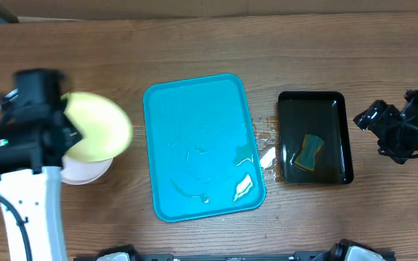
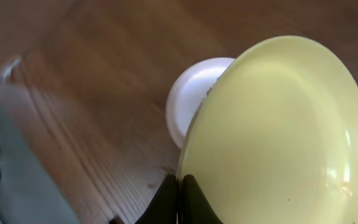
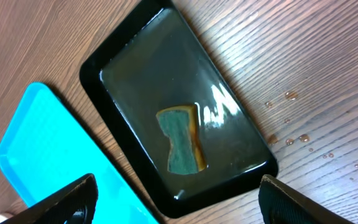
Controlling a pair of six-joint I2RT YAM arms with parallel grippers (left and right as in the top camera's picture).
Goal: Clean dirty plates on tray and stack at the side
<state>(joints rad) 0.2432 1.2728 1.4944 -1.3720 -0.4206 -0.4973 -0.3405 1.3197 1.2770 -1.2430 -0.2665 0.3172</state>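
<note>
Plate (image 2: 278, 137), round, glossy, pale yellow-green.

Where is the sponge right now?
In the overhead view the sponge lies in the black tray on the right side, just right of the turquoise tray.

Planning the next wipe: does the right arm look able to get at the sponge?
Probably yes: the right tool hangs open beside the black tray, and the sponge lies uncovered in it, nothing between.
</note>
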